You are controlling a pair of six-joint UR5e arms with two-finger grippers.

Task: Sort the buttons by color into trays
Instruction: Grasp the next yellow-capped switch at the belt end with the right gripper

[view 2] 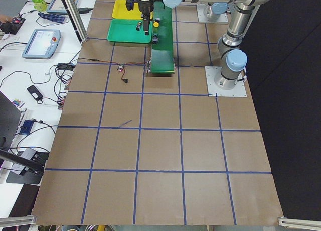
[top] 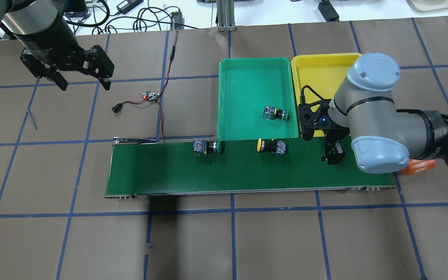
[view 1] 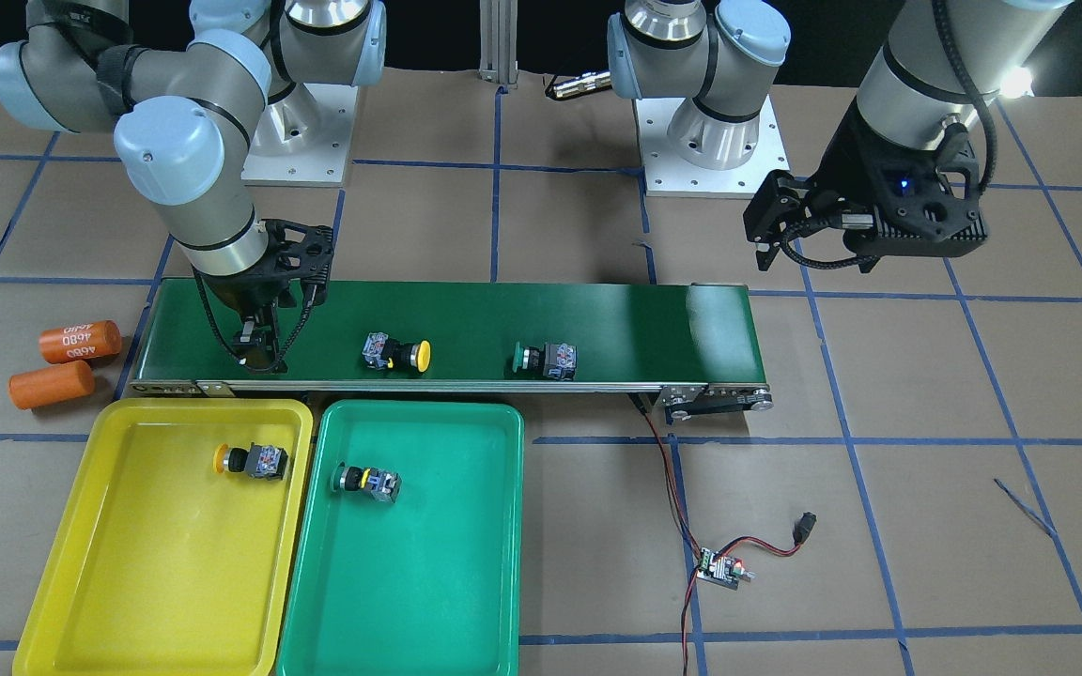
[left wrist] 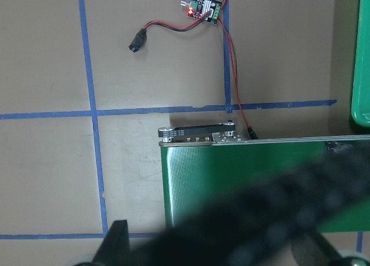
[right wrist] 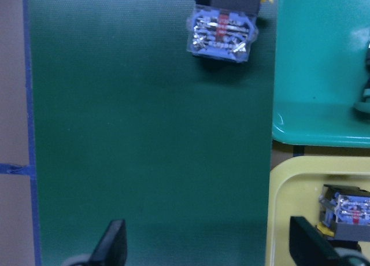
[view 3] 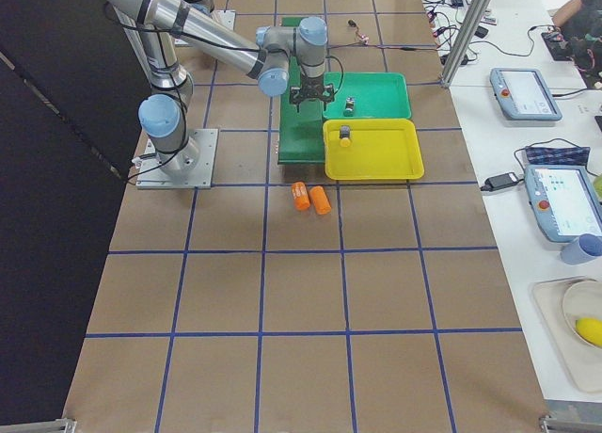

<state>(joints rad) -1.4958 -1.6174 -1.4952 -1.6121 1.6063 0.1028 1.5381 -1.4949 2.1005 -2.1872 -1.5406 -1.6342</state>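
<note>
One yellow button (view 1: 397,355) near right hand (view 1: 255,355)

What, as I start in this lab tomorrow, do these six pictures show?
Two robot arms stand at a table, each ending in a two-finger gripper. Two cameras look down from behind and in front of the robot, two look along the table from its ends, and one sits on each wrist. On the table lies a dark-green conveyor belt carrying a yellow-capped button and a green-capped button. Beside it lie a yellow tray holding a third button and a green tray holding a fourth button. Two orange cylinders and a circuit board lie nearby. The right gripper hangs open over the belt's end by the trays; the left gripper hovers open over the table past the other end. Neither holds anything.
</note>
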